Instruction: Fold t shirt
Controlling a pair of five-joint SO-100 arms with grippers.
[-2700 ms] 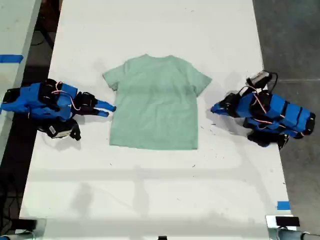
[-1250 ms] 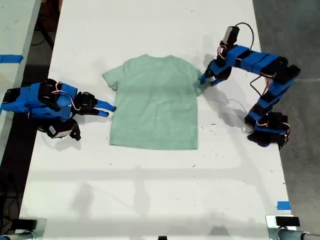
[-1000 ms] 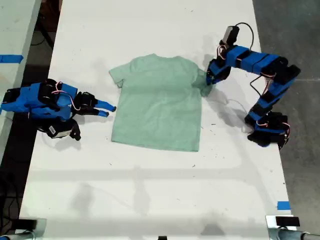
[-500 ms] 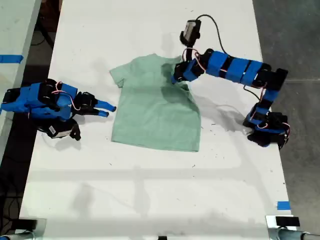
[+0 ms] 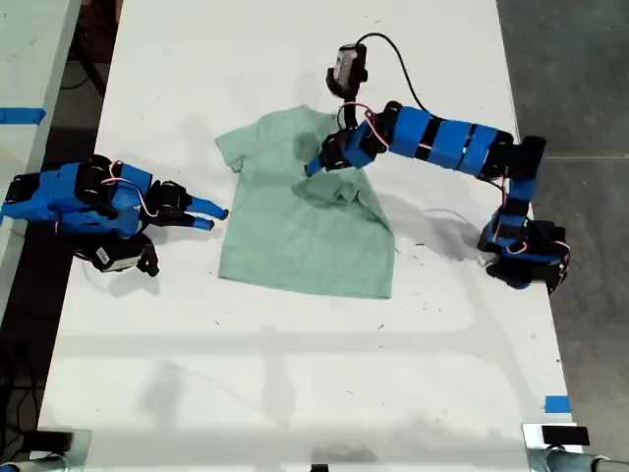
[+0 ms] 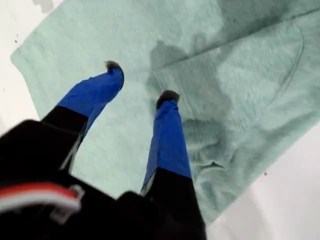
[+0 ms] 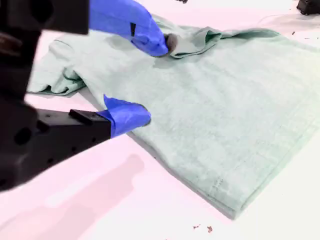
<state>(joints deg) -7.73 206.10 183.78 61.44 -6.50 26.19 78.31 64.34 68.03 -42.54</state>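
Jaws of my first gripper (image 5: 319,165) (image 6: 141,81) stand apart, with nothing between the two blue fingers (image 6: 167,135). This gripper hangs over the upper part of the t shirt (image 5: 295,231) (image 6: 210,75), well below the collar. Its arm reaches in from the exterior view's right side.

The t shirt is pale mint green and lies on the white surface (image 5: 295,374), near the middle of the exterior view, with the collar toward the top of that view and the hem toward the bottom. Its sleeve on the exterior view's right is turned inward and lies bunched in wrinkles on the chest, under and beside my first gripper. The other sleeve (image 5: 232,150) lies flat and spread out. The lower part of the shirt is mostly smooth.

My second gripper (image 5: 209,214) (image 7: 155,82) rests low on the surface at the exterior view's left, just beside the side edge of the t shirt (image 7: 225,110). Its jaws are also apart and hold nothing. In the second wrist view one blue finger (image 7: 130,22) is over the fabric and the other is over the surface next to the fabric's edge.
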